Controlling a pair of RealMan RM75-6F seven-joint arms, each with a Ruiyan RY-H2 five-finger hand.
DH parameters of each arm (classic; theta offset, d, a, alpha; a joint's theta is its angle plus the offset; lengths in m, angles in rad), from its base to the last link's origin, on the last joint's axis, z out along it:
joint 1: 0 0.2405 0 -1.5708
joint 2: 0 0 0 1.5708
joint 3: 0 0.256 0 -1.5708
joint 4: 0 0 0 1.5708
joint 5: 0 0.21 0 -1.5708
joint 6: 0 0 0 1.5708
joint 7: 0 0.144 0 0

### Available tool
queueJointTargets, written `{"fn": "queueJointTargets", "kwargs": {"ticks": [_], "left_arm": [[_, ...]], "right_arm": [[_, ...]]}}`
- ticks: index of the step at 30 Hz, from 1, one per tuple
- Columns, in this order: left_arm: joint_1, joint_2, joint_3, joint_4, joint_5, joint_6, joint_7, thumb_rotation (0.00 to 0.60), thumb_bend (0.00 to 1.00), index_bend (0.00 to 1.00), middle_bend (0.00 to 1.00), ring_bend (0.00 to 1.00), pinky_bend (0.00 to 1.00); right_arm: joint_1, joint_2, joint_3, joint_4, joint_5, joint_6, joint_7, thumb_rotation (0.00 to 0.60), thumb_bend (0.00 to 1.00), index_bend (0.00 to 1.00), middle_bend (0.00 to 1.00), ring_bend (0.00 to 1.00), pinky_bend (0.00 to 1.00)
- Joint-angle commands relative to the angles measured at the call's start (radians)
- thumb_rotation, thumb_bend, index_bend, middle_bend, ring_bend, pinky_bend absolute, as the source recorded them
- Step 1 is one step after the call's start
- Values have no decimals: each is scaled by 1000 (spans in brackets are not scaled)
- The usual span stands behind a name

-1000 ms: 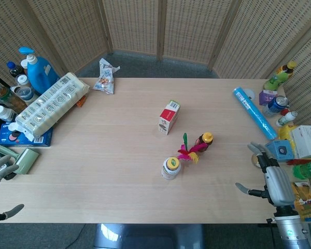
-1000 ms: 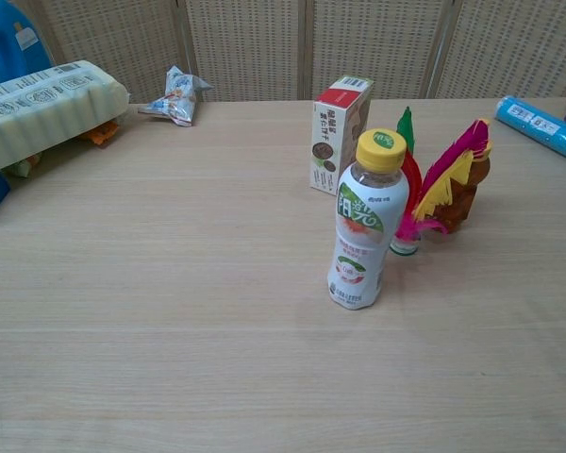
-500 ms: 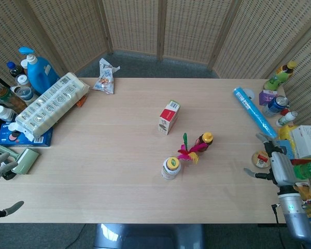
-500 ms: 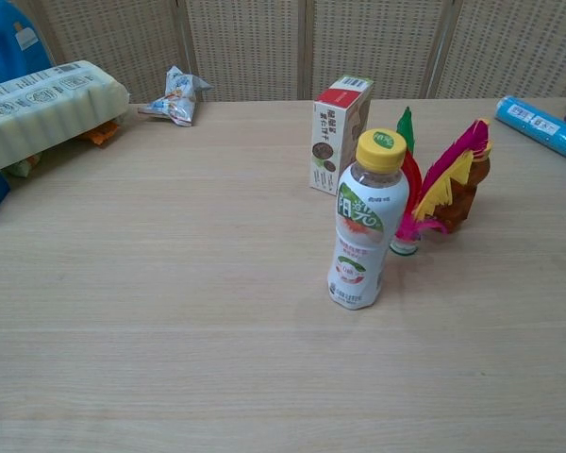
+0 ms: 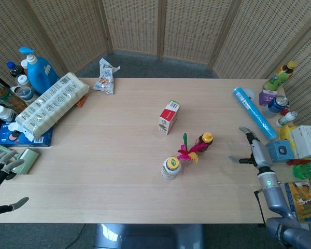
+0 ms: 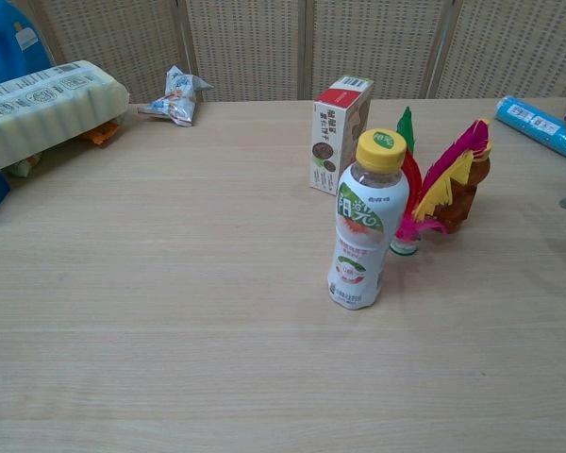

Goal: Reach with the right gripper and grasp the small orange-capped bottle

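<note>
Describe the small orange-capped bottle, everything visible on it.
The small bottle stands upright near the table's middle: dark brown body, orange-yellow cap on. From the head view it sits just right of the feathered toy, whose pink and yellow feathers hide most of it in the chest view, where only a brown side shows. No label can be read. Nothing grips it; the right hand is off to its right, fingers apart, not touching.
</note>
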Motion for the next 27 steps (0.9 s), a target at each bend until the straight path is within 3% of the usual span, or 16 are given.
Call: {"fn": "queueJointTargets", "kwargs": {"ticks": [1,20,27], "left_arm": [[-8,-5,-8,0,-22,-16,6,600,0,186,0,0,0],[-28,-13,-24,8,-83,-64,9,600,0,186,0,0,0],[-36,-18,-28,10,-100,-84,17,600,0,187,0,0,0]], "right_arm": [[12,-21,-2,13,-7,-5,-6,600,0,6,7,0,0],[99,-85,15,56,8,-114,30,600,0,0,0,0,0],[112,-80,20,20,6,-130,67,600,0,0,0,0,0]]}}
